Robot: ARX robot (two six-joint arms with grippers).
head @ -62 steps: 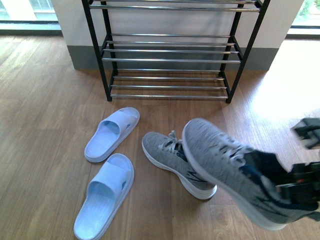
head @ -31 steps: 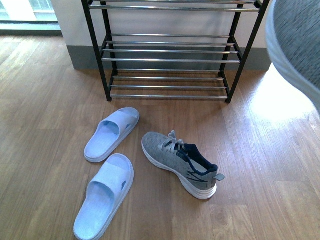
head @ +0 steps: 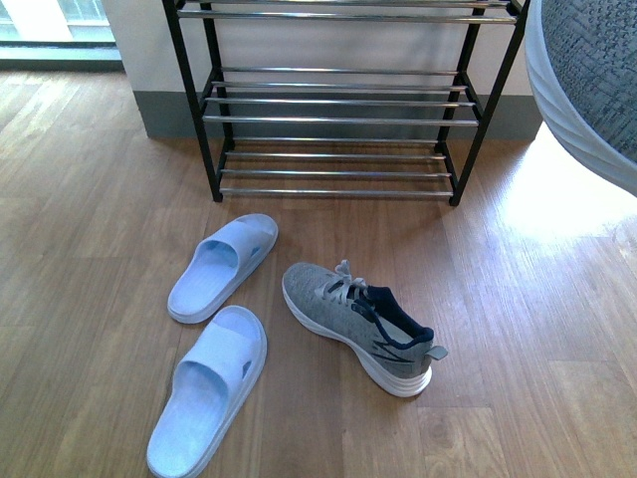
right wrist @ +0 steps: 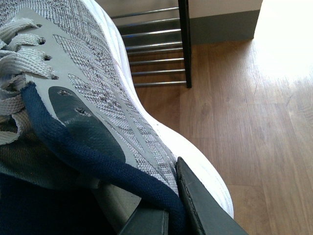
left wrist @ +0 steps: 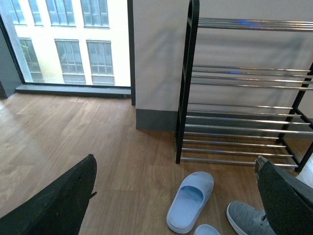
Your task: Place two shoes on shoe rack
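My right gripper (right wrist: 168, 215) is shut on the navy collar of a grey sneaker (right wrist: 93, 98), held high in the air; its white sole and grey knit fill the front view's top right corner (head: 587, 70). The gripper itself is hidden there. The second grey sneaker (head: 358, 324) lies on the floor in front of the shoe rack (head: 338, 100), whose chrome tiers are bare. Two pale blue slippers (head: 224, 264) (head: 209, 388) lie left of it. My left gripper (left wrist: 176, 215) is open and empty, high above the floor, left of the rack (left wrist: 239, 117).
Wood floor all round. A grey-skirted wall (head: 149, 110) stands behind the rack. A floor-to-ceiling window (left wrist: 68, 44) is at the far left. Sunlight glares on the floor (head: 557, 189) right of the rack.
My right gripper has lifted the grey sneaker from low at the front right up to the top right of the front view. The shoes on the floor have not moved.
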